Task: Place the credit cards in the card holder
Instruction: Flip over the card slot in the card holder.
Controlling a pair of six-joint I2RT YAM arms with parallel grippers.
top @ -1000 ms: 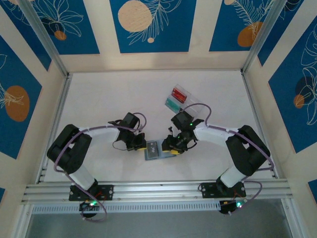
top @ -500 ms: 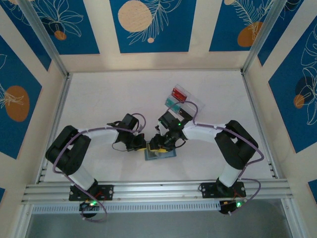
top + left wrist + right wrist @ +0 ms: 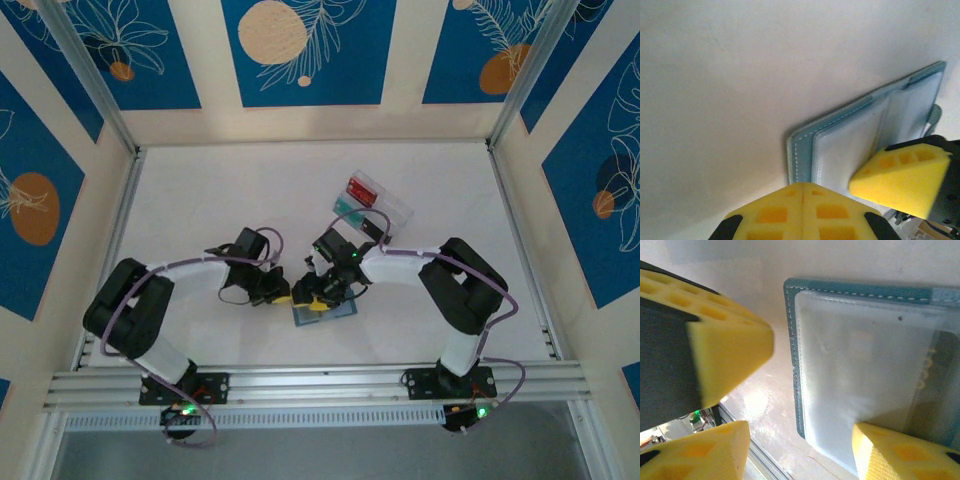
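I see my left claw pinched shut, empty, beside the card holder lying open on the worktop, lower centre from above; my right claw gapes over it, gripping nothing.

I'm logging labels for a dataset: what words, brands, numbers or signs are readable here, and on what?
None can be read.
The card holder shows stitching and clear pockets, no print.
The red item and green item in the clear tray are too small to read.
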